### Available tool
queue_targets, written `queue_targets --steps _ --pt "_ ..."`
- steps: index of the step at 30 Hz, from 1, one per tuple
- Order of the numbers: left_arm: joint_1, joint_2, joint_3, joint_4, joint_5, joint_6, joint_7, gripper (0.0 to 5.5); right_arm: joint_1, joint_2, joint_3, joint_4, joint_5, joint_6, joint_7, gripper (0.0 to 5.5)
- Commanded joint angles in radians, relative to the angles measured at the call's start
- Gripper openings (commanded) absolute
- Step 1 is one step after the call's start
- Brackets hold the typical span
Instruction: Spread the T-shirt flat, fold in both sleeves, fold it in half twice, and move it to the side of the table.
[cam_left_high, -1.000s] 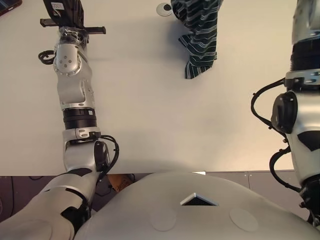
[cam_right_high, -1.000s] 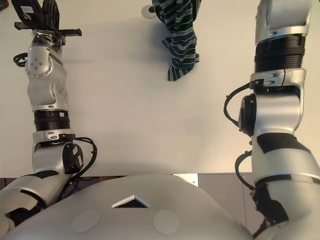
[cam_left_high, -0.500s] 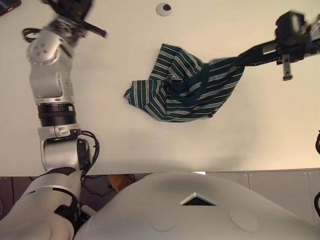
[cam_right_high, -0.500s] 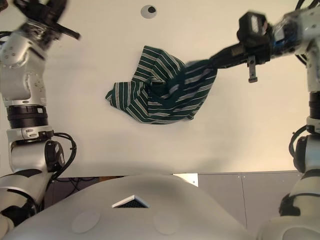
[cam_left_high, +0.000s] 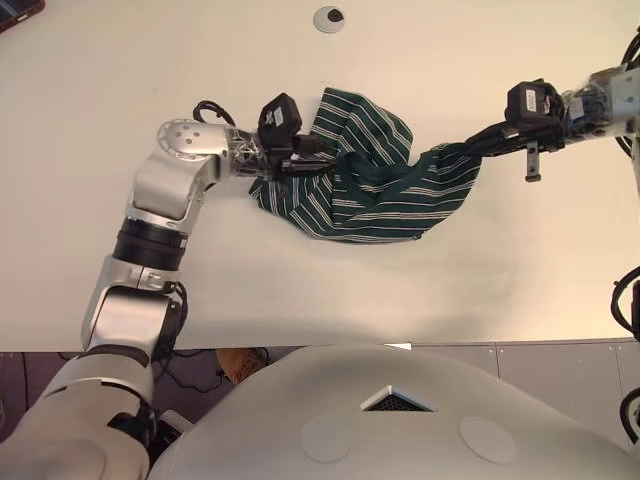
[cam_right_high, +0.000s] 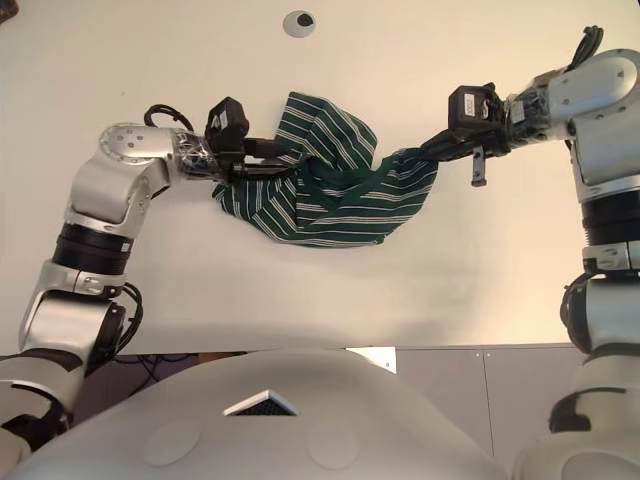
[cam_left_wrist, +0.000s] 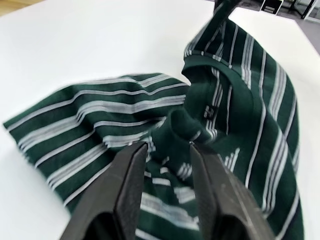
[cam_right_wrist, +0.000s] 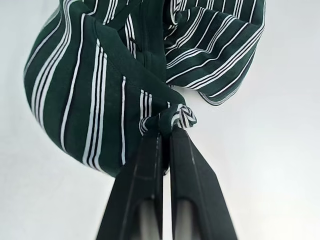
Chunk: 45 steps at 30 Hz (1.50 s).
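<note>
The green striped T-shirt (cam_left_high: 375, 190) lies bunched on the table (cam_left_high: 300, 290), near its middle. A pinch of cloth is clamped in the closed jaws of the right gripper (cam_right_wrist: 165, 131), while the left gripper (cam_left_wrist: 168, 147) is held with jaws narrowly parted over folds near the collar, nothing gripped. For a flat spread, a single outer layer should probably be taken there and drawn away low.

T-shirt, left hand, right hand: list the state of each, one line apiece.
T-shirt: crumpled in a heap on the table, not spread flat.
left hand: open, poised over the shirt's bunched cloth.
right hand: shut on a pinch of the T-shirt's edge.
</note>
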Motion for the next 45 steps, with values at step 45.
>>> queue_targets --steps 45 --pt "-1.121 0.123 0.409 1.13 0.181 -0.508 0.431 0.01 -0.985 0.344 -0.24 1.026 -0.26 -0.357 -1.029 0.0"
